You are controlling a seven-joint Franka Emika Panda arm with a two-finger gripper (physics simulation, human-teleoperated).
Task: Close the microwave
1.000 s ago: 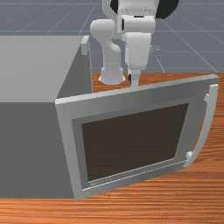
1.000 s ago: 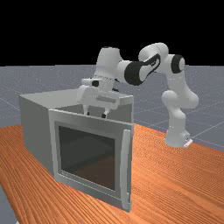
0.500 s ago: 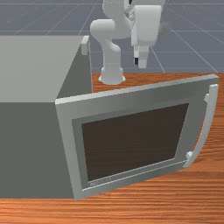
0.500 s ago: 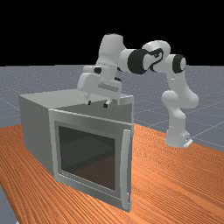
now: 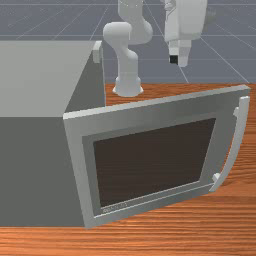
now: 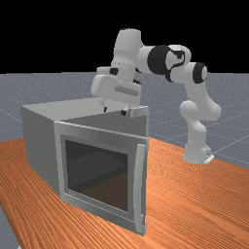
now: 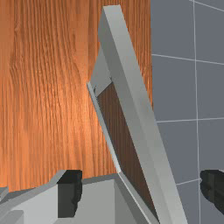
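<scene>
My gripper (image 6: 115, 111): wide open, empty, higher than door (image 5: 150, 162). Door: swung out from microwave (image 5: 40, 170). Arm base (image 5: 127, 90): near edge of table (image 5: 150, 242).

Arm (image 6: 199, 109): white, rising from its base (image 6: 195, 153), bent over, extended toward the far view's left.
Claw (image 6: 115, 111): slightly tilted, directed downward; right of the base in the front view.
Fingers (image 7: 69, 194): black-tipped, spread wide apart.
</scene>
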